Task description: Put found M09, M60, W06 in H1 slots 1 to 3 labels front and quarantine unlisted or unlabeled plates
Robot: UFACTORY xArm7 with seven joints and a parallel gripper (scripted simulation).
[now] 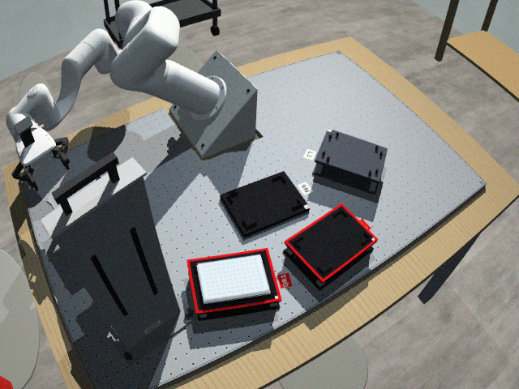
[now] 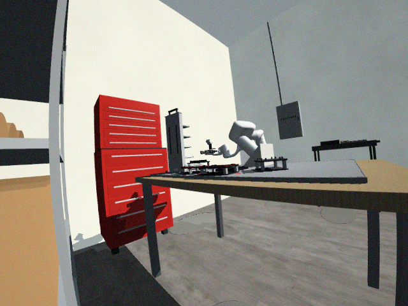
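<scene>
The plate hotel H1 (image 1: 113,267) (image 2: 173,141) is a dark grey tower with a handle on top, at the front left of the deck. Its shelf edges (image 2: 186,136) show only edge-on in the exterior view, and I cannot tell which slots hold plates. My gripper (image 1: 40,163) (image 2: 203,152) is open and empty. It hovers at the hotel's front side, a little apart from the shelves. A white well plate (image 1: 233,279) sits flat in a red-framed quarantine nest (image 1: 193,278). The landing nest L1 (image 1: 350,156) is bare.
A second red-framed quarantine nest (image 1: 302,255) stands bare at the front right. The black nest N6 (image 1: 263,203) lies bare mid-deck. The arm's grey base block (image 1: 221,109) stands at the back. A red tool cabinet (image 2: 131,171) stands beyond the table.
</scene>
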